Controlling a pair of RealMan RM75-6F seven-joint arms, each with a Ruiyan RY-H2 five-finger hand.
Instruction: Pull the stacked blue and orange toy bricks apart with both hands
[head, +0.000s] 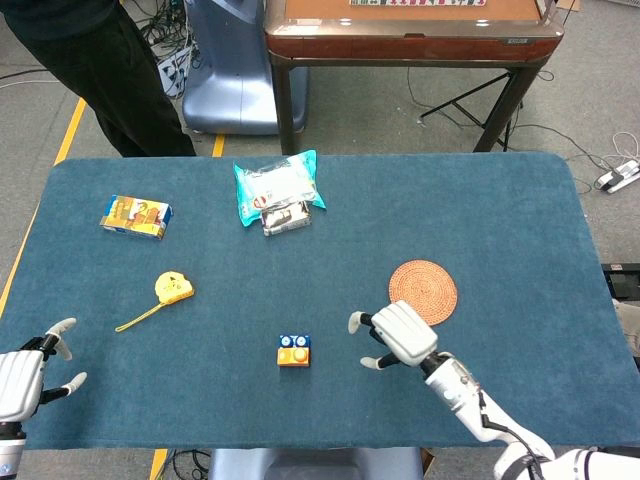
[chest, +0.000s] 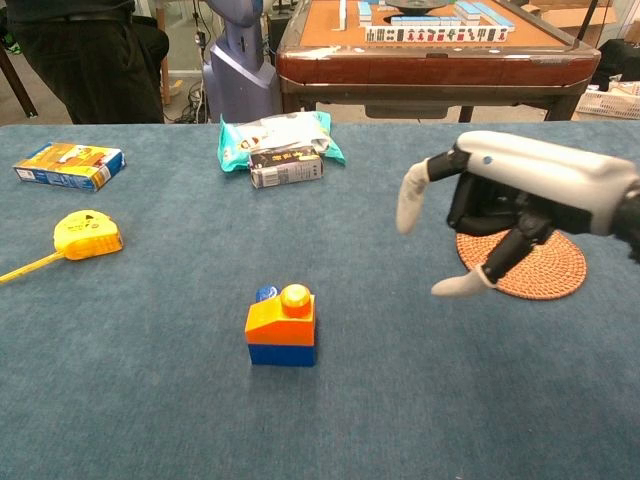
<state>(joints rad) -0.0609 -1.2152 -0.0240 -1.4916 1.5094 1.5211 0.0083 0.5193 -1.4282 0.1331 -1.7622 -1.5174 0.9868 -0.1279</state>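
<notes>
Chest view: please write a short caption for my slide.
Right hand, open, nears stacked bricks on blue table.

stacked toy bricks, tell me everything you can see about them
The stacked toy bricks stand upright near the front middle of the blue table cloth. An orange brick with a rounded stud sits pressed onto a blue brick; a blue stud shows behind it. They look like glossy plastic, still joined. Nothing touches them: the right robot hand hovers open to one side.

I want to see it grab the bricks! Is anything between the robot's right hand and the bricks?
No. In both views only bare blue tablecloth separates the right hand from the stacked blue and orange toy bricks.
</notes>
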